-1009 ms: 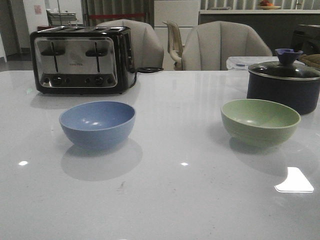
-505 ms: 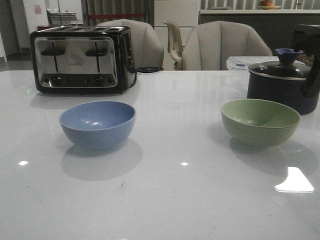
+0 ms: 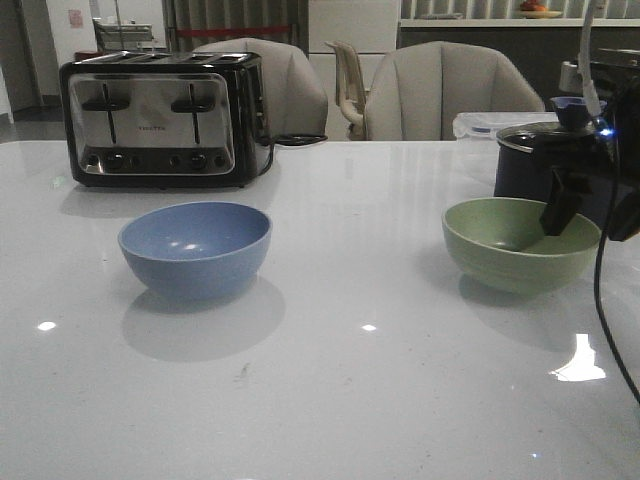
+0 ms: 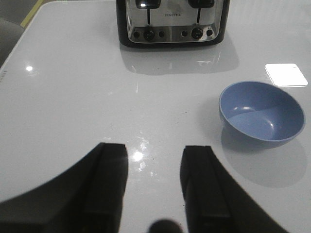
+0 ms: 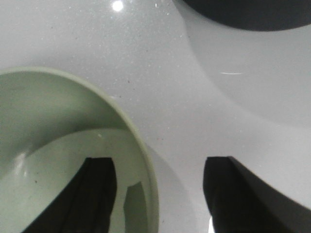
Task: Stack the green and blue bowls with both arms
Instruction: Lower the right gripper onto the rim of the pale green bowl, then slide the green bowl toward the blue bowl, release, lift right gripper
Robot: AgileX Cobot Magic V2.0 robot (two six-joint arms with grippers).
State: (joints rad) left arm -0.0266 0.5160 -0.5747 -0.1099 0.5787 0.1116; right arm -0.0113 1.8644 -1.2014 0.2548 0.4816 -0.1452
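Observation:
The dusty blue bowl (image 3: 195, 248) stands upright on the white table at the left; it also shows in the left wrist view (image 4: 261, 112). The sage green bowl (image 3: 515, 245) stands upright at the right. My right gripper (image 3: 562, 208) hangs over the green bowl's right rim. In the right wrist view it (image 5: 163, 162) is open, with one finger (image 5: 99, 189) inside the green bowl (image 5: 48, 145) and the other outside, the rim between them. My left gripper (image 4: 154, 148) is open and empty above bare table, apart from the blue bowl; it is out of the front view.
A black-and-steel toaster (image 3: 160, 120) stands at the back left, also seen in the left wrist view (image 4: 170, 22). A dark lidded pot (image 3: 530, 165) stands just behind the green bowl and my right arm; its base shows in the right wrist view (image 5: 248, 12). Chairs stand beyond the table.
My right arm has come in from the right and dropped its gripper over the green bowl's right rim. Neither bowl has moved.

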